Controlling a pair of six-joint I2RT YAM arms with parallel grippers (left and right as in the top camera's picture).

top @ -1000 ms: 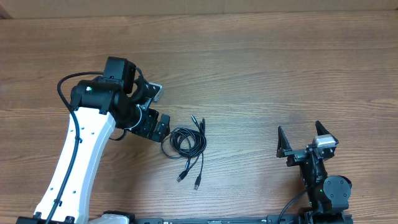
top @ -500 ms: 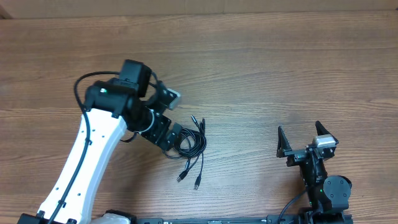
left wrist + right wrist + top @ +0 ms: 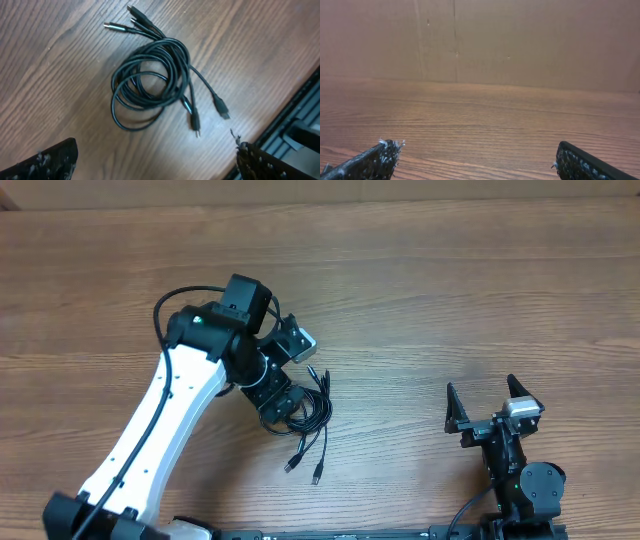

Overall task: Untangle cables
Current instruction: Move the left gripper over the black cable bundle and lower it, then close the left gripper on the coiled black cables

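The cables (image 3: 318,412) lie as one black coil on the wooden table (image 3: 420,290), with plugs fanning out at its far end and two more trailing toward the front edge. My left gripper (image 3: 284,388) hovers open over the coil's left side and hides part of it from overhead. In the left wrist view the coiled cables (image 3: 182,75) fill the upper middle, apart from my left gripper (image 3: 160,165), whose fingers (image 3: 50,160) are spread wide with only bare table between them. My right gripper (image 3: 485,402) rests open near the front right, far from the coil, and the right gripper (image 3: 480,160) holds nothing.
A brown cardboard wall (image 3: 480,40) stands along the table's far side. The black base rail (image 3: 340,534) runs along the front edge, close to the trailing plugs (image 3: 318,477).
My left arm has swung right, from beside the coil to over its left edge. The cables and the right arm have not moved.
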